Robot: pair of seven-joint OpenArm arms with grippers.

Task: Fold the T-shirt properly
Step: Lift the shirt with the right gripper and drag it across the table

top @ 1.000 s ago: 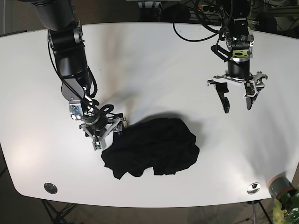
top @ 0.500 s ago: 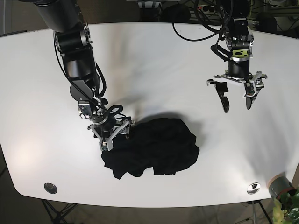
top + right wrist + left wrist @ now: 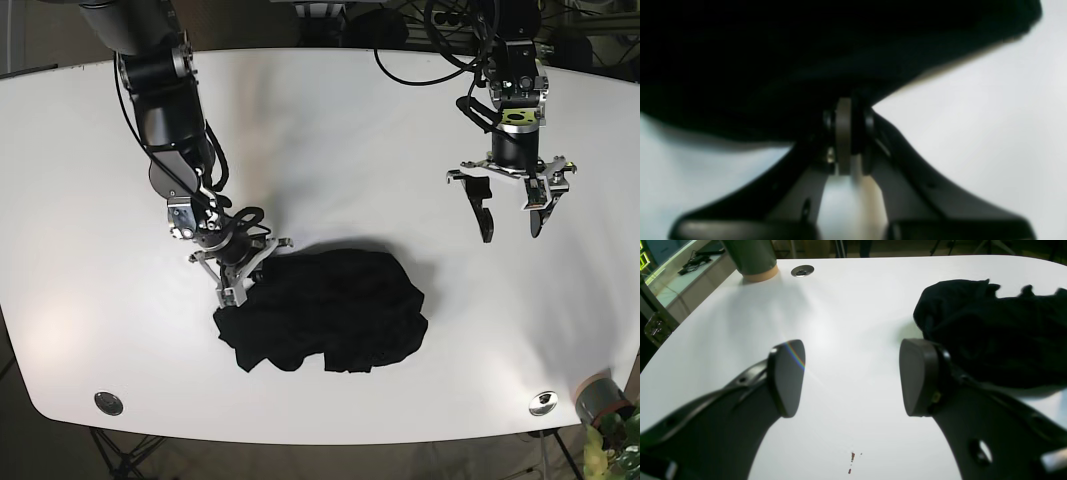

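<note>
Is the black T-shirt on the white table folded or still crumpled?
Crumpled: the black T-shirt lies bunched in an uneven heap on the white table, with no flat folded edges.

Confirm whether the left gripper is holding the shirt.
No: the left gripper hangs open over bare table, well apart from the shirt.

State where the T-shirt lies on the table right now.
In the base view the T-shirt lies crumpled at the table's lower centre, with the right gripper shut on its upper-left edge.
</note>
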